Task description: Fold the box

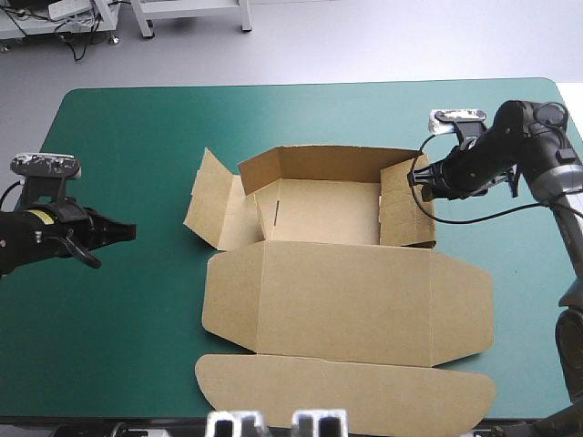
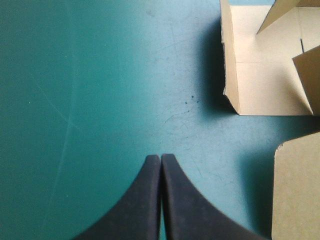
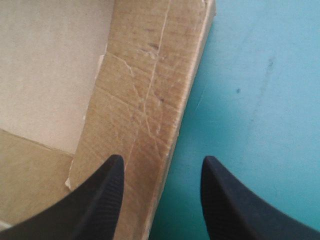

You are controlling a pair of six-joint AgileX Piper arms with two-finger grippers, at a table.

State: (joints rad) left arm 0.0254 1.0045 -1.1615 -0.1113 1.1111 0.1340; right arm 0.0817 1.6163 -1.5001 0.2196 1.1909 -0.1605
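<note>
Bright light from above fills the high view, where the teal-green cover (image 1: 127,137) is darker at the left and much paler at the right and the box (image 1: 346,300) throws only thin, soft shadows along its raised walls in the middle of the frame. In the left wrist view, broad dark shadows lie on the cover beside the box's flap and lid corner. In the right wrist view, the cover beside the box wall is brightly lit.

The left gripper (image 2: 160,159) has its fingers pressed together over the teal-green cover (image 2: 100,90); the brown box (image 2: 260,85) lies ahead, off to one side.
</note>
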